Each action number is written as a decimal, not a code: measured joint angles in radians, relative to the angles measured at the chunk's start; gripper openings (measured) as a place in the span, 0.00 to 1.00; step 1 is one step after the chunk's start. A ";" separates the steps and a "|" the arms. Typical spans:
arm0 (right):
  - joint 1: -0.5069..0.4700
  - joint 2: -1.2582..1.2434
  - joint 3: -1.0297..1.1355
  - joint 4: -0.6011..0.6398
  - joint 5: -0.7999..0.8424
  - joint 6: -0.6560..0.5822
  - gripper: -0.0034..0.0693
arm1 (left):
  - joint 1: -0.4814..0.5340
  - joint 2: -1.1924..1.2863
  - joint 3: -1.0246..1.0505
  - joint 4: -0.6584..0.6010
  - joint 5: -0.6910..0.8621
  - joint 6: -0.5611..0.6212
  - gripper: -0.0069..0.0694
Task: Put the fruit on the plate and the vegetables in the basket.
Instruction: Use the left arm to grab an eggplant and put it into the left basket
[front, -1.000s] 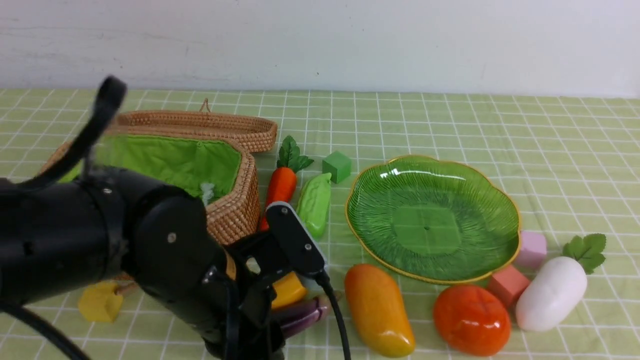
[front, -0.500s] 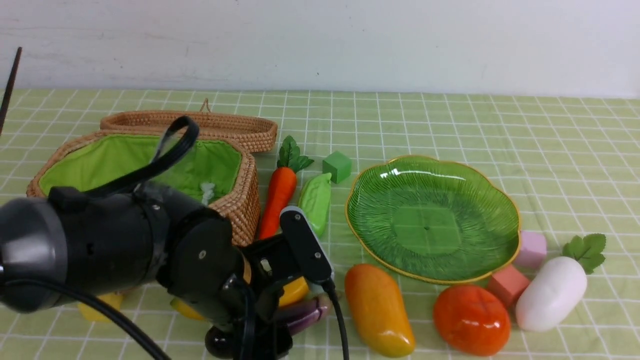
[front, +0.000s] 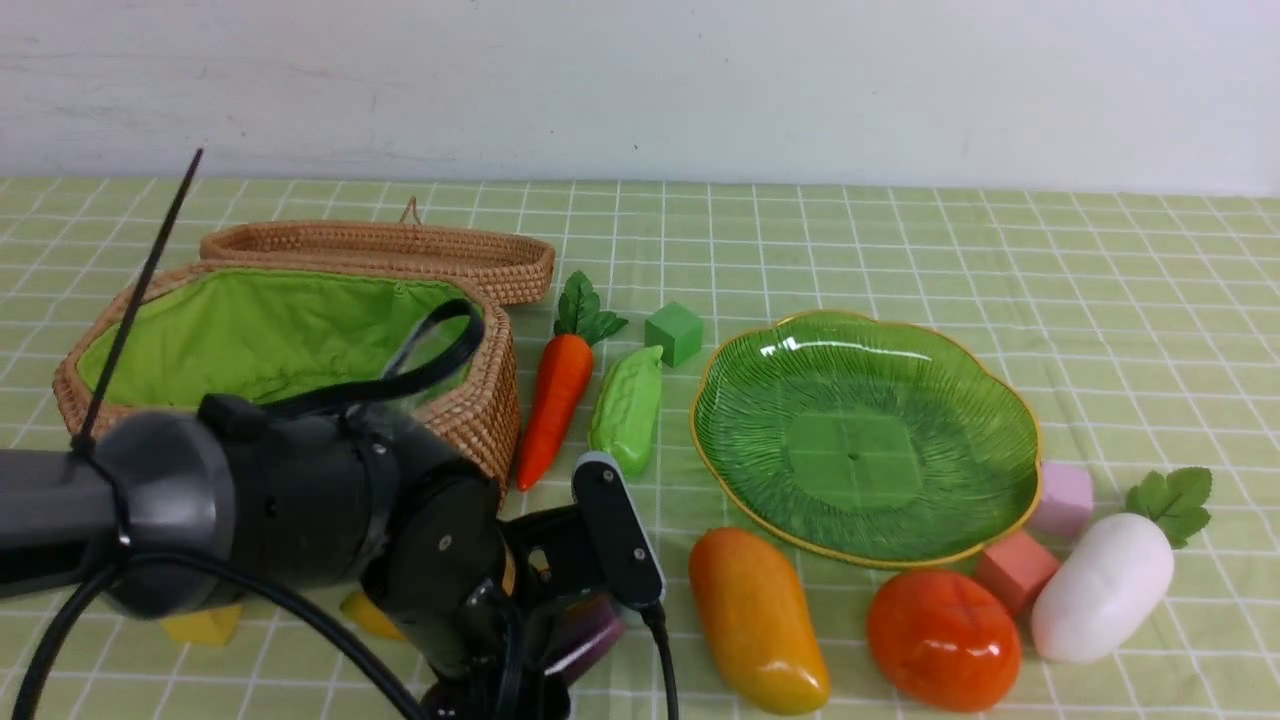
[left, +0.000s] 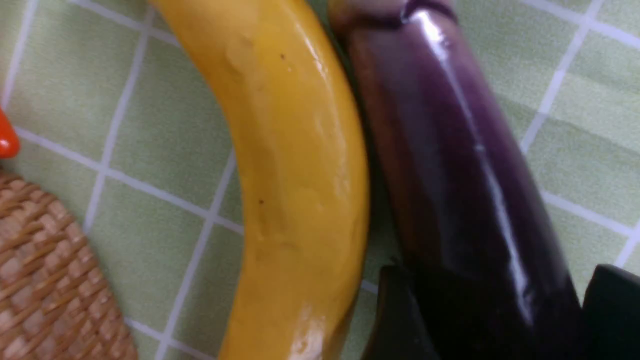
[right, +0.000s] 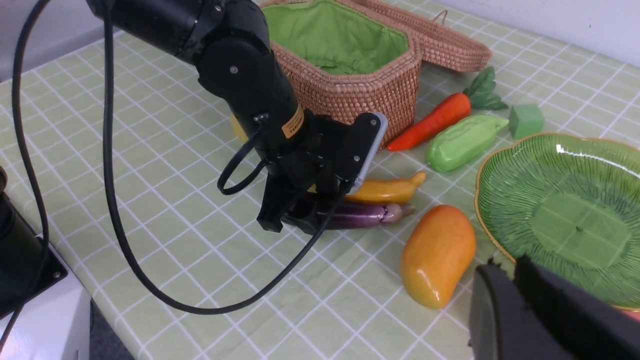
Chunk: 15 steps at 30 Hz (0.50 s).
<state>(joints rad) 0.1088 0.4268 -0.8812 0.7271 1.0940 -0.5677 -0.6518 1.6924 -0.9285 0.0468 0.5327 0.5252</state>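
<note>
The basket (front: 478, 415) stands open at the far left, its green lining bare. In front of it the left arm (front: 300, 500) bends low to the worktop (front: 900, 240). The left jaws stand wide astride the blunt end of the eggplant (left: 450, 150); I cannot tell whether they already press on it. The eggplant lies flat on the worktop, its side touching the banana (left: 295, 165), which is on the basket side.

The step in hand looks like taking the eggplant for the basket. To do it well, the finger at the seam between the two should slip in without catching the banana. The skin is glossy and rounded, so a pinch this near the end may slide off or let the long body droop. A hold nearer the middle would be steadier. A straight lift should clear both the banana and the wicker wall, with the release low over the lining.

Further right the carrot (front: 555, 395) and pod (front: 628, 410) lie beside the basket. The mango (front: 757, 620) and persimmon (front: 943, 640) lie near the plate (front: 865, 440), which holds nothing, and the radish (front: 1100, 590) lies furthest right. The right jaws are closed together and hold nothing, held high, well away from the plate.
</note>
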 joint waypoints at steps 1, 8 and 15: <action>0.000 0.000 0.000 0.000 0.000 0.000 0.13 | 0.000 0.006 0.000 0.000 0.000 0.000 0.67; 0.000 0.000 0.000 0.000 0.000 0.000 0.13 | 0.000 0.011 -0.001 0.001 -0.003 0.000 0.61; 0.000 0.000 0.000 0.000 0.000 -0.003 0.14 | 0.000 0.011 -0.001 -0.020 -0.003 0.000 0.61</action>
<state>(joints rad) 0.1088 0.4268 -0.8812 0.7271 1.0940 -0.5706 -0.6518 1.7031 -0.9294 0.0269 0.5296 0.5252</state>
